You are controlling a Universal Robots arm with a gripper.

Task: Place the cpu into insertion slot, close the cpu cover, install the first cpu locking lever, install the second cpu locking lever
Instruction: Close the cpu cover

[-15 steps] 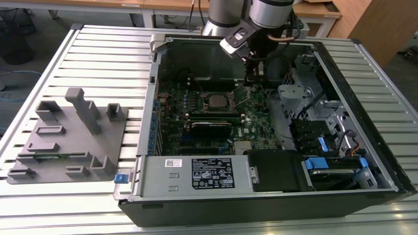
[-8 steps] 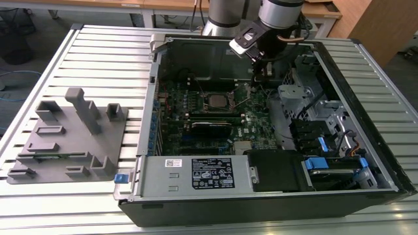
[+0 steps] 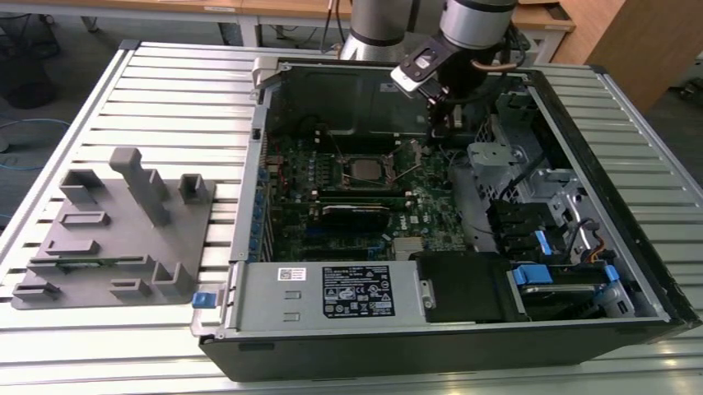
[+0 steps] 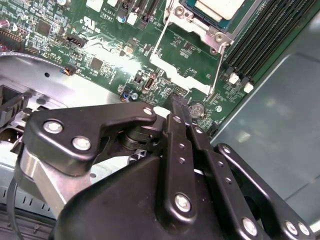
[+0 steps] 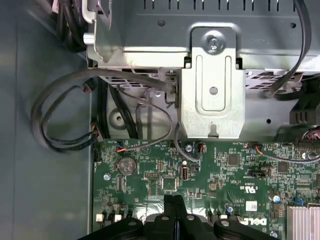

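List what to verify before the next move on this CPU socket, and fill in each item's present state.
1. cpu in the socket: ok, its metal top shows there in the second wrist view.
2. cpu cover closed: not ok, it appears raised off the socket.
3. gripper free of load: ok, fingers shut with nothing between them.
4. Contact between fingers and the cover's free edge: cannot tell; they are close to it.

The hand (image 4: 178, 106) looks satin black — probably metal — motherboard (image 4: 195, 52) glossy green, cpu (image 4: 217, 7) top dull silvery metal.
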